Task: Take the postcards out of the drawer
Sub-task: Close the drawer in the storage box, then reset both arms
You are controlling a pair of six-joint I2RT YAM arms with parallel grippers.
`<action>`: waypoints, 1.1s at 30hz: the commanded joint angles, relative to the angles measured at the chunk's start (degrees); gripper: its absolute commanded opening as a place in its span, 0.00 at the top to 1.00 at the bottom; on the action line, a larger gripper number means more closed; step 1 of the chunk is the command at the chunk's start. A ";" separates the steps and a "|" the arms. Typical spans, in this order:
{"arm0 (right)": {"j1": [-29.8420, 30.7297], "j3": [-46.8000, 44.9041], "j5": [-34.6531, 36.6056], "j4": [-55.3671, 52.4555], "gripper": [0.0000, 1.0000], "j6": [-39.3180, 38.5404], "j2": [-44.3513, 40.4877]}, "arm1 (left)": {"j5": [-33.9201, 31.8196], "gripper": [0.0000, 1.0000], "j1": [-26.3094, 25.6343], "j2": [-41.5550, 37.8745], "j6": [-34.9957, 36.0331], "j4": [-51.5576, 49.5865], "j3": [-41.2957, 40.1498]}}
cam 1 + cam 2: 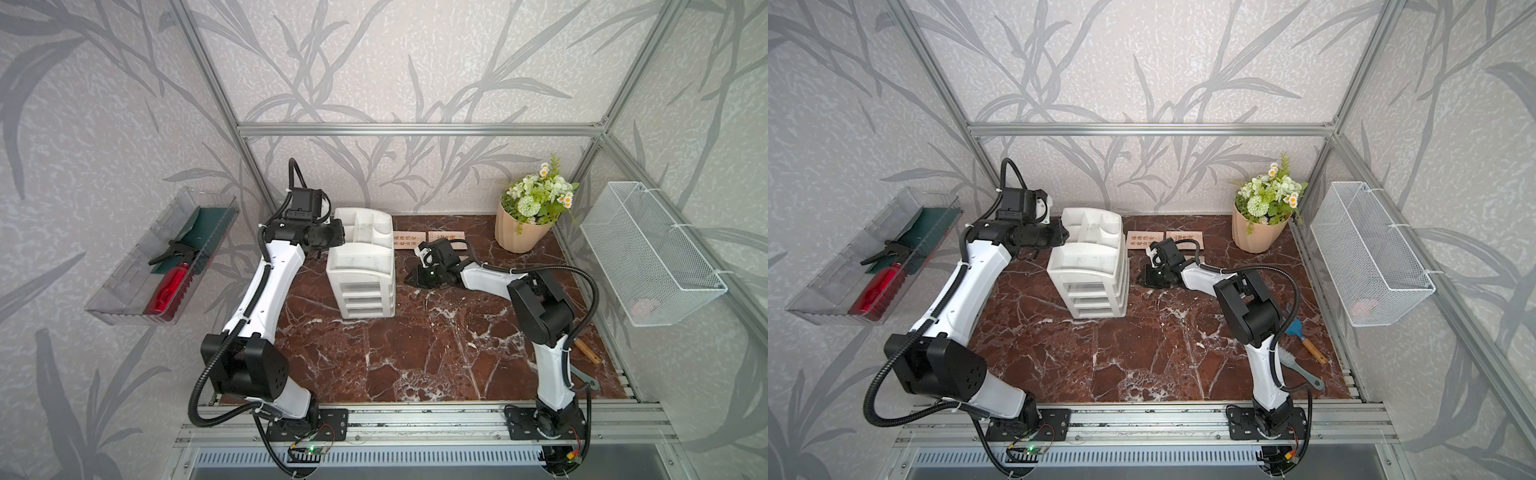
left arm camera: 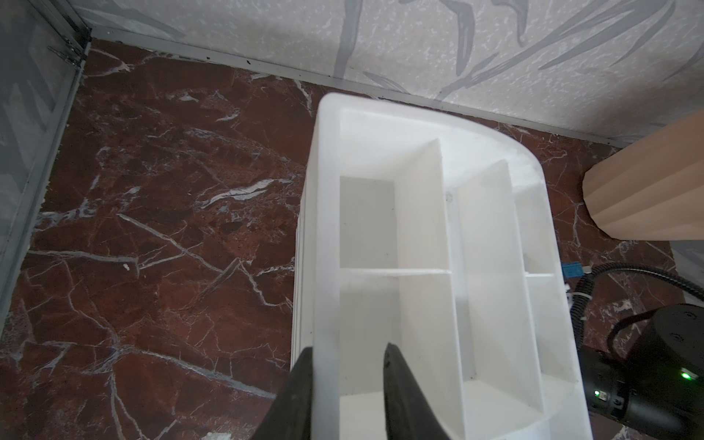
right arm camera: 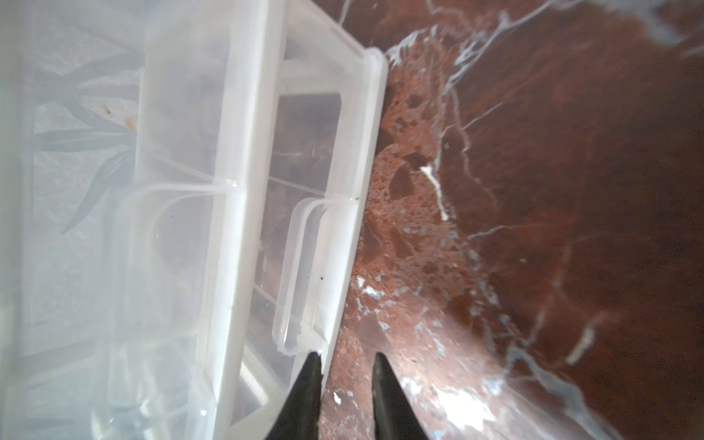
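Note:
A white drawer unit (image 1: 360, 266) stands mid-table, its clear drawers (image 1: 361, 291) pushed in. Two cream postcards (image 1: 409, 241) (image 1: 451, 237) with dark characters lie flat on the marble to the right of it, seen in both top views (image 1: 1142, 241). My left gripper (image 2: 348, 346) is open astride the unit's top side wall (image 2: 325, 266), with one finger outside against it and the other inside, clear of it. My right gripper (image 3: 346, 356) is low beside the unit's right front corner, open over bare marble. Neither fingertip (image 3: 314, 360) touches the lowest drawer's handle (image 3: 301, 274).
A peach flower pot (image 1: 521, 232) stands at the back right. A wire basket (image 1: 648, 253) hangs on the right wall and a clear tray (image 1: 124, 291) holding a red bottle on the left wall. A brush and a blue utensil with a wooden handle lie by the right arm's base.

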 commanded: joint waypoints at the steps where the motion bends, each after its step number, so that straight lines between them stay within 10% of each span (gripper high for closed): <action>1: -1.38 -1.81 3.17 -2.71 0.74 -3.86 -5.57 | -0.63 0.68 -0.09 0.11 1.03 -0.13 4.38; 10: -4.83 -9.50 10.43 -5.74 0.65 -10.32 -18.10 | -5.03 0.56 -0.02 -4.18 2.49 1.37 5.70; 24: -14.37 -20.15 16.51 -7.37 0.11 -18.32 -42.00 | -15.09 0.22 0.18 -15.32 5.64 11.63 -0.79; 25: -15.15 -19.57 17.10 -9.09 0.01 -19.07 -43.15 | -15.99 0.03 0.18 -15.11 5.63 11.33 -0.47; 33: -25.33 -20.24 19.47 -13.16 0.01 -16.37 -48.55 | -22.28 0.01 2.43 -12.60 1.00 9.37 -4.22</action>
